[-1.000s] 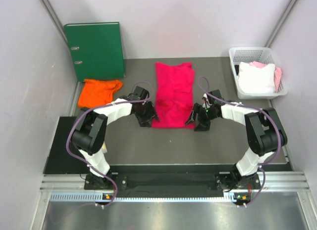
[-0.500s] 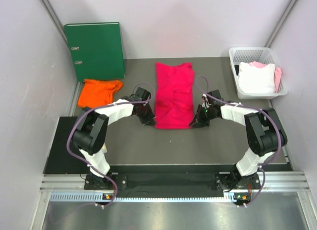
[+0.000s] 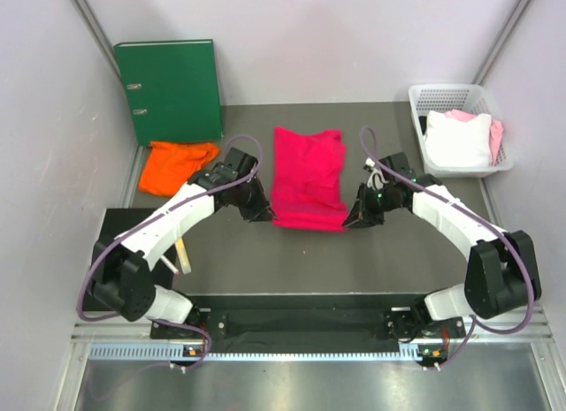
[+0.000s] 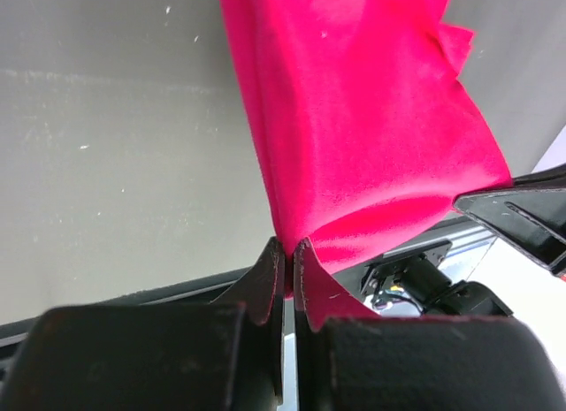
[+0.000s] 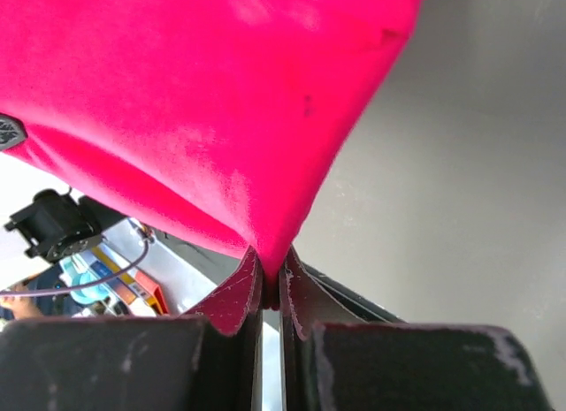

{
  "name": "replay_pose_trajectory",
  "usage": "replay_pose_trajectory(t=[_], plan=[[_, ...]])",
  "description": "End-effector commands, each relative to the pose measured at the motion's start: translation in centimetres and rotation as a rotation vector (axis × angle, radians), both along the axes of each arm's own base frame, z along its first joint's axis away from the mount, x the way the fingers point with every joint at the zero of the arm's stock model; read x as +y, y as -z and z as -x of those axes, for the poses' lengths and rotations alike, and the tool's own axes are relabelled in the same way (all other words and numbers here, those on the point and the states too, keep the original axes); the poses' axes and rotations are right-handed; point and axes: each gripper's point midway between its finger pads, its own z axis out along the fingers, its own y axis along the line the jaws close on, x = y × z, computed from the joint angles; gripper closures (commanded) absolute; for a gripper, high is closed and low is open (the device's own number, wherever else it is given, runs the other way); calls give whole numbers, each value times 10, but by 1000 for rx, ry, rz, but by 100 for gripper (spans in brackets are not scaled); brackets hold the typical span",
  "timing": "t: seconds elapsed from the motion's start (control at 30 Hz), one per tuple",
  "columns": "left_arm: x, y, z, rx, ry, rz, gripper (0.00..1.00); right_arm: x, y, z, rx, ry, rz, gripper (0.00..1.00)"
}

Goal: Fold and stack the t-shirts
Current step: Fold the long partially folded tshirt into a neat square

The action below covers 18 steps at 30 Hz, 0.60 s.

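the left gripper is pinched tight on the lower-left corner of the crimson t-shirt, only a thin fold of cloth between its fingers. the right gripper does the same at the lower-right corner, jaws clamped on a peak of the same crimson t-shirt. seen from overhead, the left gripper and the right gripper sit level with each other, just below the middle of the frame, with the shirt's near hem stretched between them.

from both pincers the crimson t-shirt runs straight up the frame, its long axis pointing away from the arm bases toward the back wall. in the wrist views the cloth rises away from the fingertips, so i judge the near hem to be off the table while the far end rests on it. neither arm is nearer — each has its own corner — so a fold would mean carrying both corners up the frame together, along that axis.

the orange t-shirt lies crumpled at centre left, well apart from the crimson one and on the left arm's side — not yet folded or stacked.

counting: two t-shirts, two grippers, one green ring binder propped at upper left, one white basket at upper right holding white and pale pink cloth.
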Motion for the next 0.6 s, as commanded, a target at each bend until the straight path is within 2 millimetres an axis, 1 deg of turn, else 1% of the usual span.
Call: replay_pose_trajectory(t=[0.0,0.03,0.07,0.1,0.13,0.17,0.2,0.23,0.27,0.3,0.33,0.37,0.4,0.43,0.47,0.5,0.53,0.57], plan=[[8,-26,-25,-80,-17,-50,100,0,-27,-27,-92,-43,43,99],[5,-29,-39,-92,-18,-49,100,3,-38,-41,-135,-53,43,99],[4,-31,-47,-106,-9,-55,100,5,-41,-50,-154,-60,48,99],[3,-31,-53,-104,-8,-54,100,5,-36,-60,-146,-60,61,98],[0,-35,-70,-115,-13,-48,100,9,-50,-76,-200,-69,56,98],[0,-35,-78,-123,-7,-51,100,10,-52,-86,-217,-66,57,98],[-1,-26,-88,-108,-7,-61,100,12,-45,-98,-216,-68,61,98],[0,-37,-105,-142,-22,-46,100,15,-58,-115,-265,-73,56,98],[1,-36,-114,-151,-20,-45,100,17,-59,-126,-277,-71,56,98],[2,-26,-128,-134,-27,-37,100,18,-49,-137,-257,-73,59,98],[0,-36,-142,-165,-26,-18,100,20,-63,-154,-307,-74,54,98],[0,-37,-152,-174,-22,-7,100,21,-64,-164,-318,-69,56,98],[-3,-24,-164,-154,-12,-5,100,20,-55,-176,-306,-63,56,98],[-4,-39,-181,-194,-14,20,100,22,-65,-190,-343,-59,48,98],[-5,-40,-189,-206,-1,24,100,23,-55,-199,-329,-57,52,98],[-6,-27,-201,-186,4,21,100,22,-55,-207,-338,-50,50,97],[-10,-42,-214,-231,19,33,100,22,-64,-219,-370,-46,46,97],[-12,-43,-222,-245,27,36,100,23,-55,-225,-355,-43,47,97]])
